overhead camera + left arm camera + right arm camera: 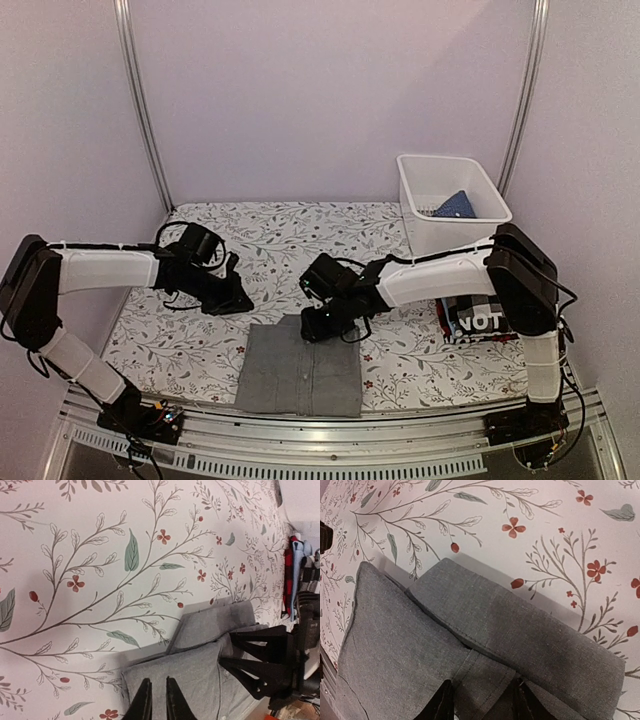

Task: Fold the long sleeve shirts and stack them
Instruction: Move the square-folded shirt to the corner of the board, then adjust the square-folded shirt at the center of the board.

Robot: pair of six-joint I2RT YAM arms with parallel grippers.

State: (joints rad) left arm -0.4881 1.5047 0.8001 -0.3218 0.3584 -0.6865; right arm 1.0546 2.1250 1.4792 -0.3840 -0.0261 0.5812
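A plain grey button-up shirt [300, 378] lies folded in a rectangle at the table's near middle, collar end away from me. My right gripper [322, 322] is open and low over the collar end. In the right wrist view its fingers [445, 700] straddle the button placket just below the folded collar [520, 630], with nothing gripped. My left gripper [236, 296] hovers over the shirt's far left corner. In the left wrist view [159, 685] its jaws stand almost together with nothing between them, above the grey cloth [200, 670]. A dark shirt lettered "NOT" [478, 322] lies at the right under the right arm.
A white basket [478, 222] stands at the back right with a blue cloth [456, 205] inside. A floral tablecloth [280, 235] covers the table. In the left wrist view the right gripper [265, 665] shows over the shirt, and stacked red, pale blue and checked cloth [295, 575] shows at the far right.
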